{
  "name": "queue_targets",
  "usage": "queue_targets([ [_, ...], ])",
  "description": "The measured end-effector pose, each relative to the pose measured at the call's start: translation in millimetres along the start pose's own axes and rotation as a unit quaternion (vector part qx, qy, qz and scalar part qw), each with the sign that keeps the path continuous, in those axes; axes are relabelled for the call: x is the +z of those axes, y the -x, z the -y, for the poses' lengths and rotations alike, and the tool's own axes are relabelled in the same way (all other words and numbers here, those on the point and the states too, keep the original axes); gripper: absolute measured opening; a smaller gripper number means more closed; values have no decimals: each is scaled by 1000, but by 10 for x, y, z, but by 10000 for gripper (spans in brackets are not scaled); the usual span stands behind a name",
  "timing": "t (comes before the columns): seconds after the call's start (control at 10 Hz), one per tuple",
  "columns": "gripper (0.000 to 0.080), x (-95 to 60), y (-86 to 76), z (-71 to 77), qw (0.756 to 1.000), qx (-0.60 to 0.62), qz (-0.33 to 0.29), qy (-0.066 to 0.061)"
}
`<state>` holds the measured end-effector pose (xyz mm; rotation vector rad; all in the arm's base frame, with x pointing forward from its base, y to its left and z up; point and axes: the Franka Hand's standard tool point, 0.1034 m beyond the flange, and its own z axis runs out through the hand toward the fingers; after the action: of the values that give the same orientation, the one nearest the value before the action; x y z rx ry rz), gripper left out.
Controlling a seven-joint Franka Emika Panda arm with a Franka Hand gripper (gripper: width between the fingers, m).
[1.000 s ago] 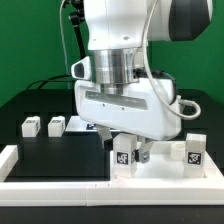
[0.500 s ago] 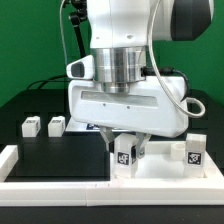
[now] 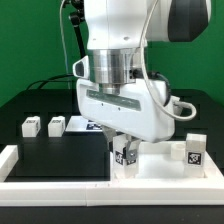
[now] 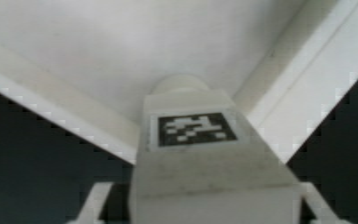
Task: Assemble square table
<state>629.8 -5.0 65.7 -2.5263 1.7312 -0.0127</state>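
Observation:
My gripper (image 3: 125,153) is shut on a white leg block (image 3: 124,156) with a black-and-white tag and holds it upright on the near left corner of the white square table slab (image 3: 160,168). In the wrist view the tagged leg (image 4: 197,128) fills the middle between my two fingers (image 4: 101,200), with the slab's raised rim and inner corner (image 4: 87,50) behind it. Two more leg blocks (image 3: 30,127) (image 3: 56,124) lie at the exterior view's left. Another tagged leg (image 3: 194,150) stands on the slab at the right.
The long white border rail (image 3: 50,186) runs along the front and turns up at the exterior view's left (image 3: 8,156). A flat white tagged sheet, the marker board (image 3: 85,126), lies behind the gripper. Black table surface (image 3: 60,155) lies left of the slab.
The hand has stayed at about the same place and height and closed its fingers on the leg. The leg stays at the slab's corner, now gripped.

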Motion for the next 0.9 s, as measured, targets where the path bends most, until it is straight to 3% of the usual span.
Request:
queue_targets([
  [0.3,294,1,-45,-29,977,210,30,14],
  [0.9,294,-9,17,-9,902,430,26,24],
])
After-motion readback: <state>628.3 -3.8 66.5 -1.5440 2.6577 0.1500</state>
